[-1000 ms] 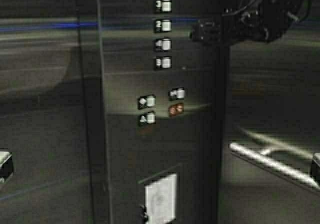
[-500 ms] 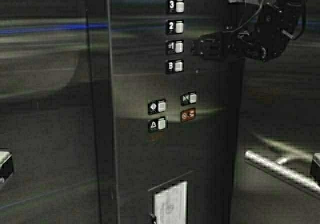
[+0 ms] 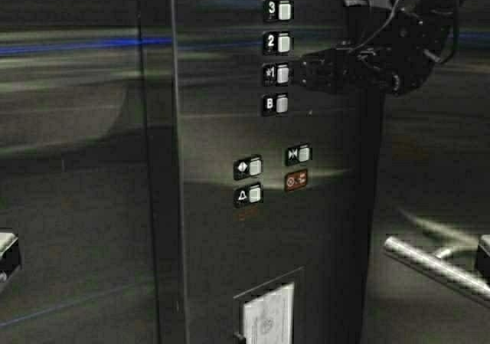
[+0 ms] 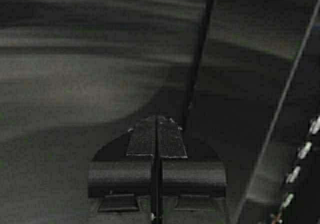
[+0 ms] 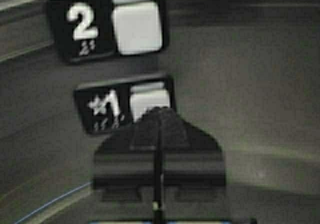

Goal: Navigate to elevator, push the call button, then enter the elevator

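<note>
I am inside the elevator (image 3: 76,168), facing its steel walls and button panel (image 3: 321,229). The call button is out of view. My right gripper (image 3: 302,74) is shut and held up at the panel, its tip right beside the star-1 floor button (image 3: 277,73). In the right wrist view the shut gripper (image 5: 159,112) overlaps the lower edge of the star-1 button (image 5: 145,97), below the 2 button (image 5: 136,27); I cannot tell whether it touches. My left gripper (image 4: 156,120) is shut and empty, pointing at a steel wall panel (image 4: 75,74).
The panel carries floor buttons 3 (image 3: 279,9), 2 (image 3: 278,43) and B (image 3: 276,104), door and alarm buttons (image 3: 248,166) and a red switch (image 3: 296,180). A framed white notice (image 3: 268,317) sits low on it. A steel handrail (image 3: 432,267) runs along the right wall.
The panel has shifted right and slightly down in the high view, so the robot has moved. My right gripper has come down and left, level with the star-1 button.
</note>
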Robot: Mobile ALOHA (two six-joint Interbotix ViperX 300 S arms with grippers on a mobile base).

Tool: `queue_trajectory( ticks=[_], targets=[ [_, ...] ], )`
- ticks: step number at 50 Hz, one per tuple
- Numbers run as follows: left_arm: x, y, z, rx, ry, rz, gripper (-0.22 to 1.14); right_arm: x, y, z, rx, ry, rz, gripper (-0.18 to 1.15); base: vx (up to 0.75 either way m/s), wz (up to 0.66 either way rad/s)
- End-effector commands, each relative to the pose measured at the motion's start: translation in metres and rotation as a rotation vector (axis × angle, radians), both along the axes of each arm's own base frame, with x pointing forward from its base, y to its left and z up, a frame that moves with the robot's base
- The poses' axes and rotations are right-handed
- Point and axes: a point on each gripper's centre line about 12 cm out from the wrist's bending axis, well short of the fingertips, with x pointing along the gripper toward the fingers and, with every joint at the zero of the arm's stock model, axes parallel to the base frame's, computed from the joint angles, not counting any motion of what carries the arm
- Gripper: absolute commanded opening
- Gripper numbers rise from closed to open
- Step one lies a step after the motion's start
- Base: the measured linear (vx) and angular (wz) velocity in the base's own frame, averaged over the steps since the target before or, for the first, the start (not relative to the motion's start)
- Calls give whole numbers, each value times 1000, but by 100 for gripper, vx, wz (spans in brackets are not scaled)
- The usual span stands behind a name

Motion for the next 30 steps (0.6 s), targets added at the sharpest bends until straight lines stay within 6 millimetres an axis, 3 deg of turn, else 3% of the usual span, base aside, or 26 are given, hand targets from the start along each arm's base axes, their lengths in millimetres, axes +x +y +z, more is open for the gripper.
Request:
queue_trajectory(
  ticks=[1,18,30],
  targets=[
    [2,0,4,2,-10,0,3,8,4,12,21,-39,3,5,1,1],
    [2,0,3,4,-7,0,3,17,6,11,29,-54,2,5,0,0],
    [2,-1,3,-6,-7,-1,3,-11,-3,21,18,-28,-2,5,-1,-1]
  ],
)
